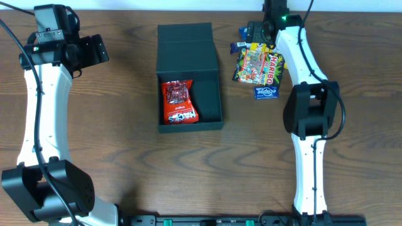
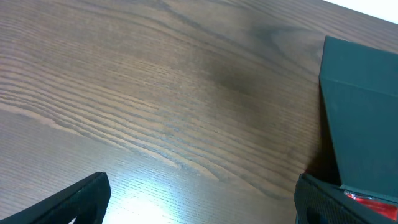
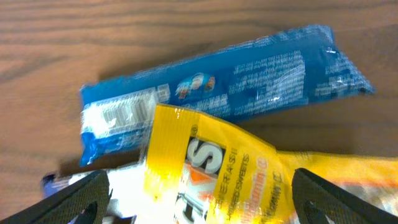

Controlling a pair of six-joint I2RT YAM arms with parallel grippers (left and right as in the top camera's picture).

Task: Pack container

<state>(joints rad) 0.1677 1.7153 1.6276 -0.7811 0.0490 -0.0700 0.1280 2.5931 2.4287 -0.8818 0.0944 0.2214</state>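
Box [image 1: 188, 75] open at centre of bench [image 1: 119, 144], red packet [image 1: 179, 102] inside. Left fingers [image 2: 74, 202] spread wide, empty. Right fingers [image 3: 78, 202] wide over yellow packet [image 3: 205, 168] near far edge, gripping nothing.

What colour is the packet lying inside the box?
The packet is red with some white print, best seen in the overhead view.

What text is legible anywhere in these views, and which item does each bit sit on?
"HARIBO": on the yellow candy packet, seen from overhead; its smaller print is blurred in the right wrist view.
Blue packet: white print, too blurred to read.
Red packet inside the container: print too small to read.
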